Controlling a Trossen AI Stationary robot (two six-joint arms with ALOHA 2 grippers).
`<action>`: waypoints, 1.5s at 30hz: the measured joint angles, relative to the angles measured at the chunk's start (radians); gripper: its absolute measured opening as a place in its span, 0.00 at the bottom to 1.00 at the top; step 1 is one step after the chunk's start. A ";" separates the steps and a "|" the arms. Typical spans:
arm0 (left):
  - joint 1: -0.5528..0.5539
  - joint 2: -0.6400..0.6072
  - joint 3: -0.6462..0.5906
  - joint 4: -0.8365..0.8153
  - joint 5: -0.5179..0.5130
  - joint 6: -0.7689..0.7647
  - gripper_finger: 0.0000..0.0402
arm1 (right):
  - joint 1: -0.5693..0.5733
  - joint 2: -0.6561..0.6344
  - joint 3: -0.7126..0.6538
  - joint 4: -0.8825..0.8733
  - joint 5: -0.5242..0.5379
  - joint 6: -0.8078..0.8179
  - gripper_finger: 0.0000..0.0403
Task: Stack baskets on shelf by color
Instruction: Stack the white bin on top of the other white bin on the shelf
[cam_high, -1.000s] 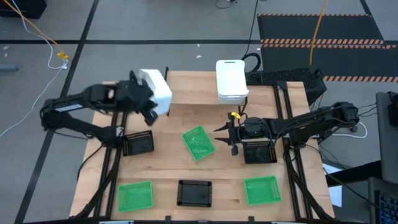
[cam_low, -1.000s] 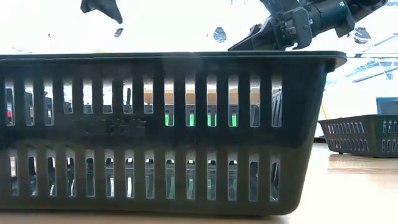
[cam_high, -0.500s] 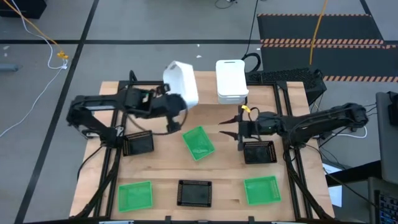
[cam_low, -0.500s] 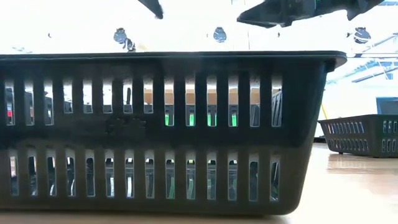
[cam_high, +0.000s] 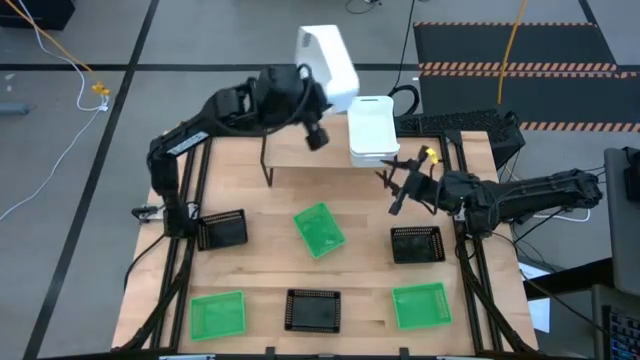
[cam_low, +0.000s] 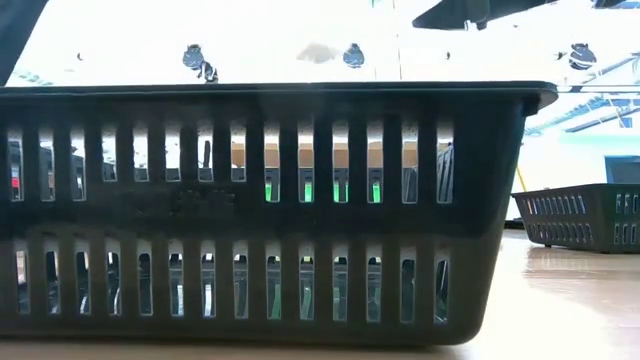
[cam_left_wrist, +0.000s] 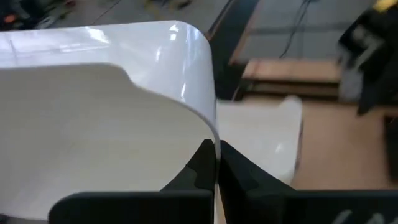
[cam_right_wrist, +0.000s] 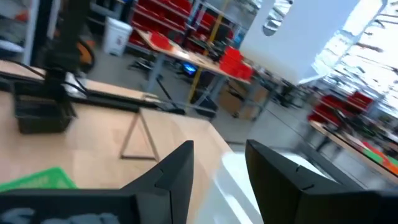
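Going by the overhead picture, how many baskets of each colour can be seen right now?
White baskets: 2 visible as separate items, one held in the air by the left end effector, at, and one on the shelf, which may be a stack.
Green baskets: 3
Black baskets: 3
Total: 8

Your left gripper (cam_left_wrist: 216, 163) has its two dark fingers (cam_left_wrist: 200, 169) pinched shut on the thin wall of a white basket (cam_left_wrist: 93, 118), which fills the space beside them. Just beyond the fingertips lies another white basket (cam_left_wrist: 264, 140) on light wood (cam_left_wrist: 339, 146).
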 joint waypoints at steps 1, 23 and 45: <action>0.019 0.005 -0.008 0.040 0.051 0.000 0.01 | 0.000 -0.007 0.000 -0.014 0.019 0.003 0.35; 0.004 0.202 -0.010 0.172 0.336 0.081 0.03 | -0.024 -0.154 -0.170 -0.060 0.217 0.026 0.35; 0.015 0.185 -0.009 0.145 0.262 0.067 0.26 | -0.023 -0.196 -0.171 -0.029 0.216 -0.006 0.35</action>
